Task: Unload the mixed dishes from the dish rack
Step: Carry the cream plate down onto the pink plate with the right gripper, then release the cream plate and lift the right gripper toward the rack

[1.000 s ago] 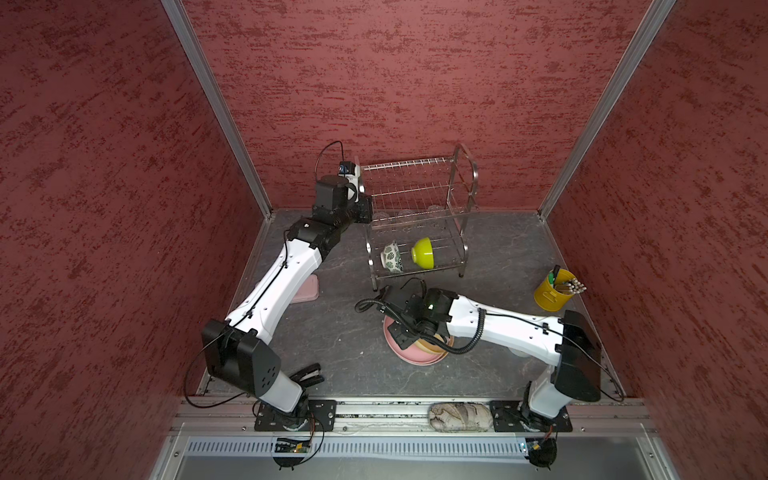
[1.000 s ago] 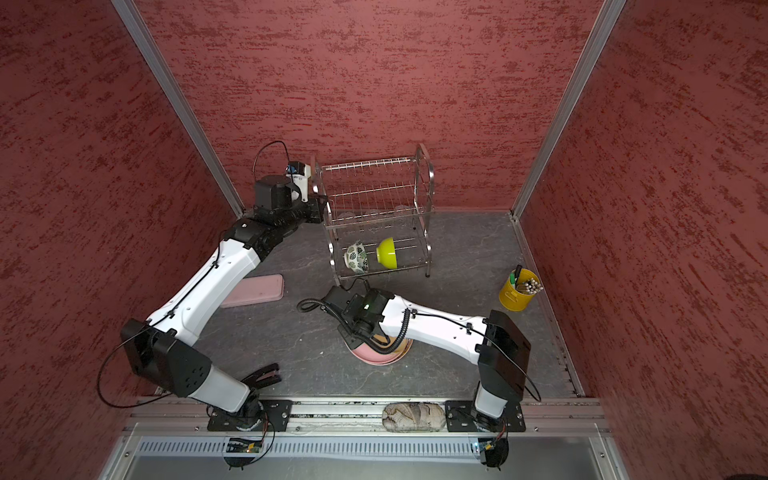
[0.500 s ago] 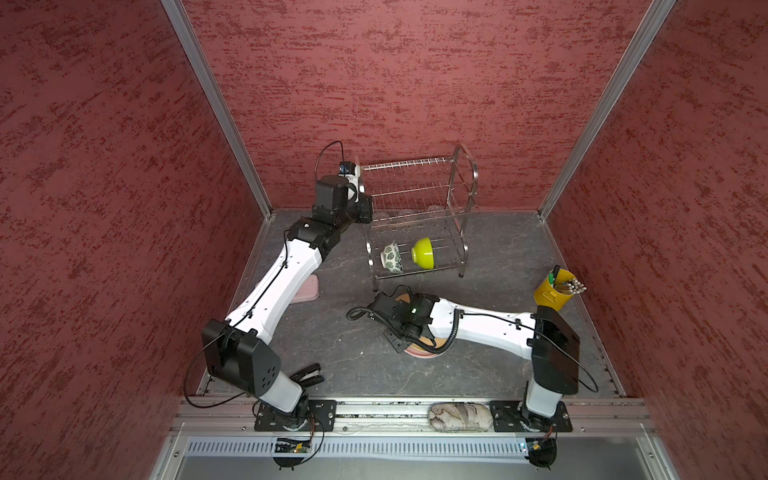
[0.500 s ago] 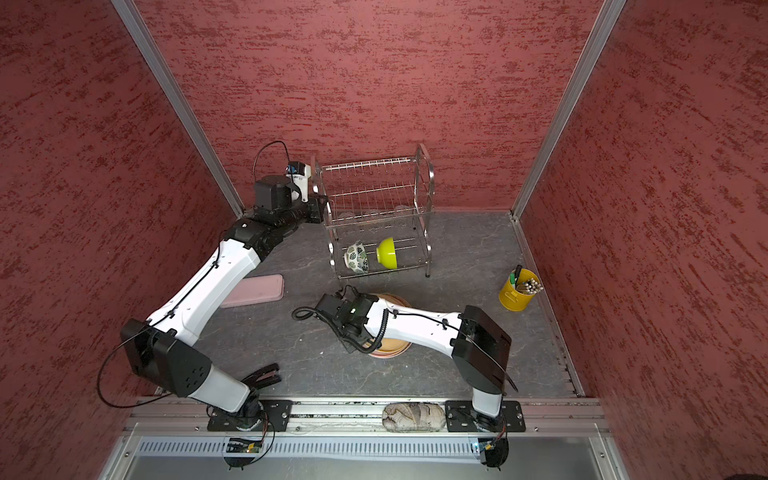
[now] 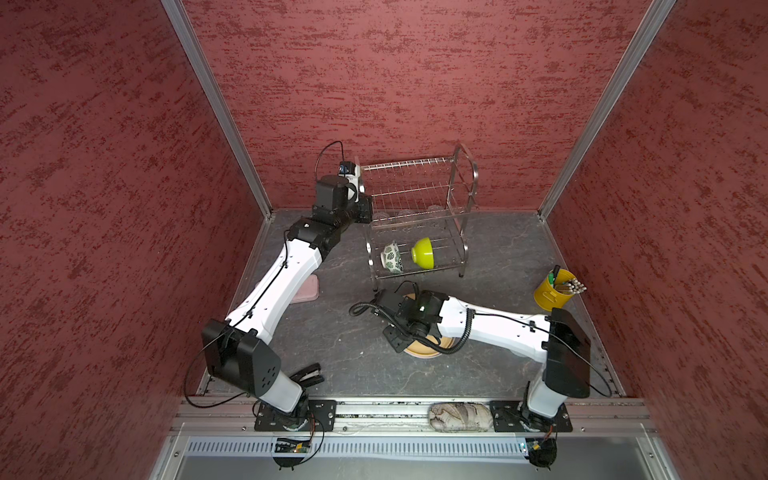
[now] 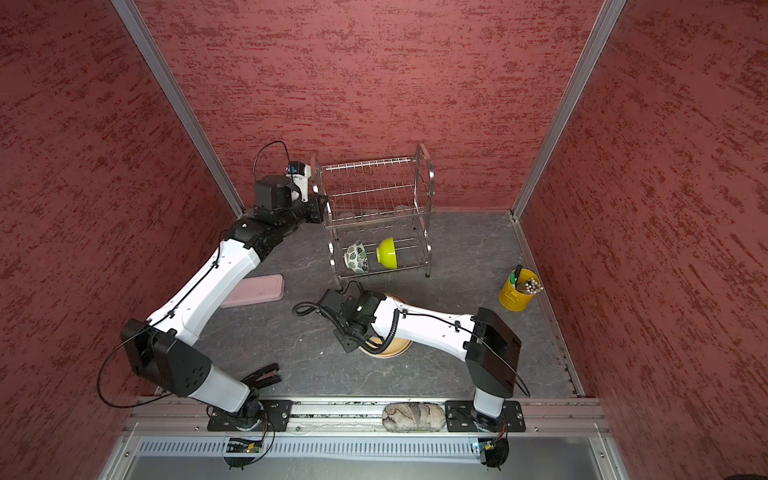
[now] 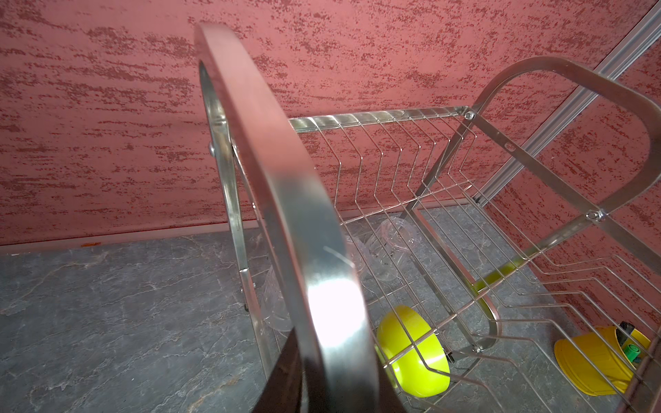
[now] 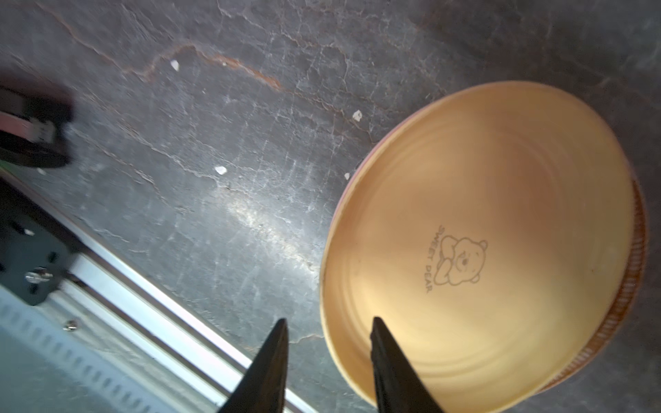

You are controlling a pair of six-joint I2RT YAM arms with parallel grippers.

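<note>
The right jaws have opened, leaving the bear plate point(image 8: 500, 196) flat on the stack point(image 8: 640, 250) on the counter point(image 5: 332, 332), near the rack point(image 5: 464, 174). The left jaws grip the rack's handle; bowls point(image 5: 424, 252) and tumblers point(image 7: 393, 236) wait inside.

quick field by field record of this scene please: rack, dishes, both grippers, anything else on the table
dish rack: upright at the back, top tier without dishes
lower tier: green-leaf bowl and lime-green bowl on edge, clear tumblers behind them
tan-yellow plate: out of the rack, flat, bear drawing up
left gripper: fingers shut on the rack's arched side handle
right gripper: fingers open, straddling the plate's rim
also on table: yellow bucket, pink box
</note>
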